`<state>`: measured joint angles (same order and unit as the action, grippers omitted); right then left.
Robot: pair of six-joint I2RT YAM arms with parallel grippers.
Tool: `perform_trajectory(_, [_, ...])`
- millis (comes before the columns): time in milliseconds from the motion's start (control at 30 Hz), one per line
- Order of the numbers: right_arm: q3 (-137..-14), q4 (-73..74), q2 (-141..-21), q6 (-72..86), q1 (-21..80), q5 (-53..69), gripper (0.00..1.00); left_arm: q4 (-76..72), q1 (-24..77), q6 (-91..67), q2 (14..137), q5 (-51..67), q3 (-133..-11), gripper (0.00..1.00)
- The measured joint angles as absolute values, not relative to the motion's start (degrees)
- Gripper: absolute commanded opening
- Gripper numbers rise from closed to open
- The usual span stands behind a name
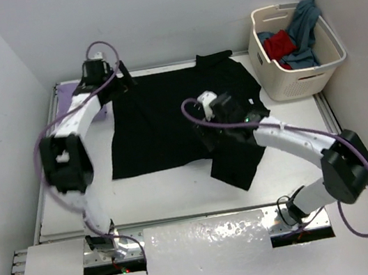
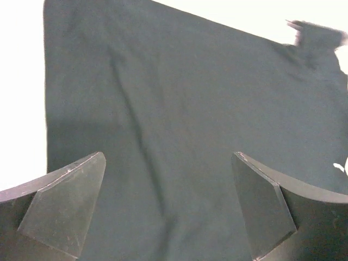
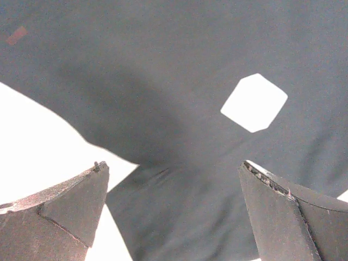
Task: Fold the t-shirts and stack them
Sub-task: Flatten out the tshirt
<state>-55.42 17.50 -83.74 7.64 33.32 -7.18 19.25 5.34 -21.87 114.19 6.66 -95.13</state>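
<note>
We see the soft, faintly creased black cloth t-shirt (image 1: 157, 124) spread flat on the smooth white table (image 1: 166, 197). Our left gripper (image 2: 168, 157) and right gripper (image 3: 173, 166) hover over it, wedge-shaped jaws wide apart and empty.

1 t-shirt (image 1: 160, 124) spread mid table (image 1: 172, 196); basket (image 1: 302, 81) w/ 2 t-shirts (image 1: 281, 43) far R corner.

I find no words or numbers to read; the white patch (image 3: 254, 102) on the black t-shirt (image 3: 179, 60) may be a label, but it shows blank.

Robot lab cell: white partitions (image 1: 149, 16), table (image 1: 172, 192).
</note>
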Motion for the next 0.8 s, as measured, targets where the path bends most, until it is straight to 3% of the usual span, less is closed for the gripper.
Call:
perform_trajectory(267, [-45.5,19.4,-81.4,18.1,49.3,-11.3,0.96,13.2,5.7,-33.2,70.3,-4.7,-56.9,1.00])
perform_trajectory(400, [-44.0,18.8,-84.2,23.0,53.3,-14.2,0.90,14.4,5.7,-38.8,59.0,-6.5,-39.3,1.00])
perform_trajectory(467, [-44.0,17.7,-86.1,24.6,53.9,-15.9,0.77,18.1,5.7,-40.1,56.5,-6.7,-34.1,1.00])
perform_trajectory(600, [-44.0,16.4,-89.6,28.2,53.9,-19.7,0.68,24.0,5.7,-41.0,52.1,-7.0,-29.8,1.00])
perform_trajectory(633, [-44.0,16.3,-90.3,29.0,53.9,-20.6,0.56,24.7,5.7,-41.1,51.1,-7.2,-29.5,1.00])
perform_trajectory(733, [-44.0,15.5,-92.2,30.9,53.9,-22.0,0.33,25.8,5.7,-41.1,48.7,-7.9,-29.4,1.00])
perform_trajectory(800, [-44.0,15.0,-93.1,32.0,54.0,-22.3,0.25,26.2,5.7,-41.1,47.9,-8.4,-29.5,1.00])
